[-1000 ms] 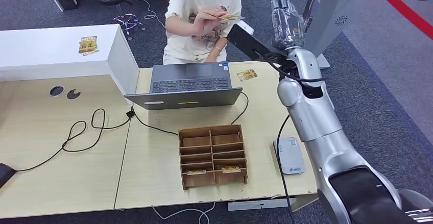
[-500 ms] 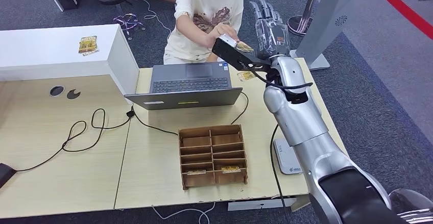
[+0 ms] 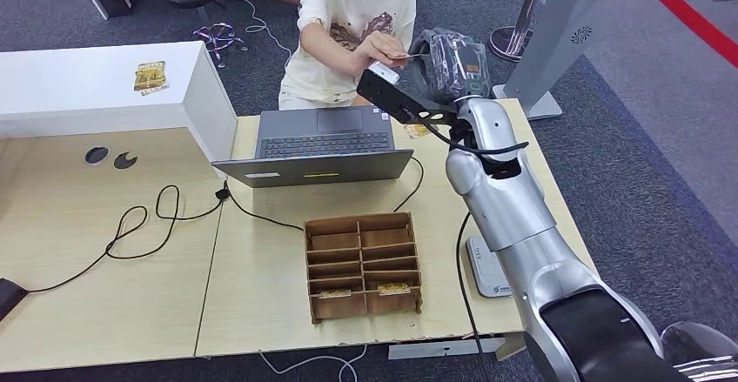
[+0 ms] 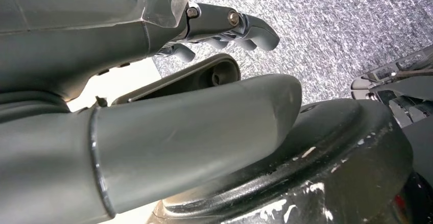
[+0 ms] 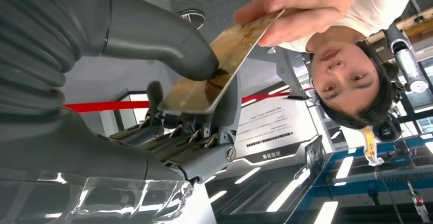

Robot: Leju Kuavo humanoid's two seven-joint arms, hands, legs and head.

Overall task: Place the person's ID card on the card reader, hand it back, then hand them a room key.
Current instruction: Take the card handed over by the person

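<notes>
My right hand (image 3: pixel 448 60) is raised over the far side of the table toward the seated person. The gold-toned ID card (image 5: pixel 209 76) lies across its dark fingers, with the grey thumb (image 5: pixel 168 45) pressing on its face. The person's hand (image 5: pixel 296 4) still pinches the card's other end. From the head view the ID card (image 3: pixel 409 55) shows edge-on between their hand (image 3: pixel 379 47) and mine. The white card reader (image 3: pixel 493 271) lies on the table's right side, partly behind my arm. My left hand (image 4: pixel 102 30) hangs beside my body, holding nothing, fingers loosely bent.
A wooden compartment box (image 3: pixel 363 264) with gold key cards in its front slots stands mid-table. An open laptop (image 3: pixel 322 143) sits behind it, another card (image 3: pixel 420 129) lies beside the laptop, and black cables trail left. More cards (image 3: pixel 150 76) lie on the white cabinet.
My right hand came down and left toward the person and its fingers curled in. The person brought the card to it, and my thumb now presses on the card.
</notes>
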